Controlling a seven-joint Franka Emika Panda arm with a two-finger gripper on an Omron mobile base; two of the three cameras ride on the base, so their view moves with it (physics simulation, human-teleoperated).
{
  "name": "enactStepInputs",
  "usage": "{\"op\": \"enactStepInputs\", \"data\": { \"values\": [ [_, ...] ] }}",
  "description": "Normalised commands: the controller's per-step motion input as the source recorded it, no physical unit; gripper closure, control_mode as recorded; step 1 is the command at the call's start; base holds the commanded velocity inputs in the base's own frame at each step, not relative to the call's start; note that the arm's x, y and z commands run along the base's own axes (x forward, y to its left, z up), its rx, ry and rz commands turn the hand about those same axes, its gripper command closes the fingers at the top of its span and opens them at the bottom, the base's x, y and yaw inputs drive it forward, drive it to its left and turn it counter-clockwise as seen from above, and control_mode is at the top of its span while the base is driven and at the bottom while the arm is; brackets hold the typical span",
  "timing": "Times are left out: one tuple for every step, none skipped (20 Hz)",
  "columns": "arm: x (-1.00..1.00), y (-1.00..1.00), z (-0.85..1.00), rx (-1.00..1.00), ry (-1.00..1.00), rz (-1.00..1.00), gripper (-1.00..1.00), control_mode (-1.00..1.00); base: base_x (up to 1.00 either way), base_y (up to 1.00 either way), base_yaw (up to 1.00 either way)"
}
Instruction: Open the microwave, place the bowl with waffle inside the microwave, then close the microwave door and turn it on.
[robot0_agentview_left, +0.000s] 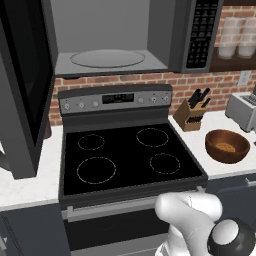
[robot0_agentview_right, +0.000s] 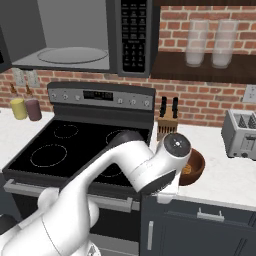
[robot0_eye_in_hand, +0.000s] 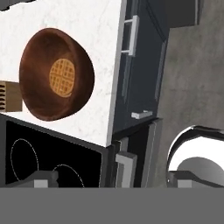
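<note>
The gripper (robot0_eye_in_hand: 107, 179) hangs with jaws spread wide, holding nothing, above the counter's front edge. The bowl (robot0_eye_in_hand: 56, 74) (a waffle (robot0_eye_in_hand: 62, 77) lies in it) rests on the white counter (robot0_eye_in_hand: 103, 65) beside the stove (robot0_agentview_left: 125, 155). Overhead, the microwave (robot0_agentview_left: 112, 37) stands with its microwave door (robot0_agentview_left: 25, 85) swung open.

So there was a black glass-top stove (robot0_agentview_left: 127, 155) with four ring burners and a silver knob panel (robot0_agentview_left: 115, 100) at the back, set against a red brick wall (robot0_agentview_right: 210, 97). A wooden knife block (robot0_agentview_left: 189, 116) sat on the white marble counter (robot0_agentview_left: 220, 167) just right of it, a silver toaster (robot0_agentview_right: 241, 133) further right, two clear glasses (robot0_agentview_right: 210, 42) on a dark shelf, and yellow and purple jars (robot0_agentview_right: 26, 108) stood left of the stove
</note>
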Motion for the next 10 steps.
{"op": "enactStepInputs", "data": {
  "values": [
    [0.49, 0.0, -0.15, 0.0, 0.07, 0.07, -1.0, -1.0, 0.0, 0.0, 0.0],
    [0.48, -0.01, -0.16, 0.0, 0.07, 0.05, -1.0, -1.0, 0.0, 0.0, 0.0],
    [0.36, -0.06, -0.19, 0.0, 0.05, 0.02, -1.0, -1.0, 0.0, 0.0, 0.0],
    [0.31, -0.16, -0.25, 0.0, 0.05, 0.0, -1.0, -1.0, 0.0, 0.0, 0.0],
    [0.26, -0.26, -0.3, 0.01, 0.04, 0.0, -1.0, -1.0, 0.0, 0.0, 0.0],
    [0.24, -0.24, -0.31, 0.01, 0.02, 0.0, -1.0, -1.0, 0.0, 0.0, 0.0],
    [0.26, -0.24, -0.3, 0.0, 0.03, 0.0, -1.0, -1.0, 0.0, 0.0, 0.0],
    [0.26, -0.27, -0.29, 0.01, 0.03, 0.0, -1.0, -1.0, 0.0, 0.0, 0.0],
    [0.18, -0.32, -0.29, 0.03, 0.0, 0.0, -1.0, -1.0, 0.0, 0.0, 0.0],
    [0.16, -0.35, -0.31, 0.03, 0.0, 0.0, -1.0, -1.0, 0.0, 0.0, 0.0]
  ]
}}
